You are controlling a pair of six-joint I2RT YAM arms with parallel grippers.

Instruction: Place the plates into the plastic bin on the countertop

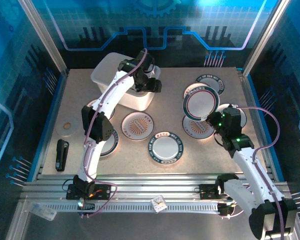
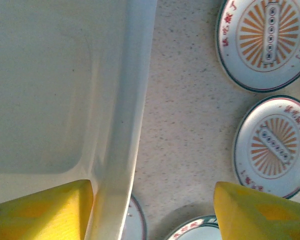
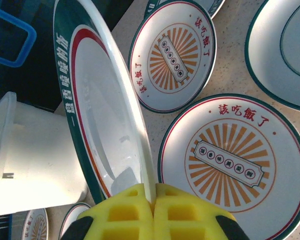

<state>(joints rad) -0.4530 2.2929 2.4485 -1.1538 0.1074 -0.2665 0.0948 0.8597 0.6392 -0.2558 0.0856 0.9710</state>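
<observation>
Gripping one dark-rimmed plate (image 3: 97, 115) by its edge, my right gripper (image 3: 153, 200) holds it tilted above the countertop (image 1: 75, 100), well right of the plastic bin (image 1: 102, 67). I'd carry it across high, clearing the other plates (image 3: 230, 160), then lower it flat inside. My left gripper (image 2: 152, 210) hangs open over the bin's wall; I'd move it aside first.

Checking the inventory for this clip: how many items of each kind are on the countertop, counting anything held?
Plates: 9 (including the held plate in the right gripper)
Plastic bin: 1
Black oblong object: 1
Small tan disc: 1
Total: 12
</observation>
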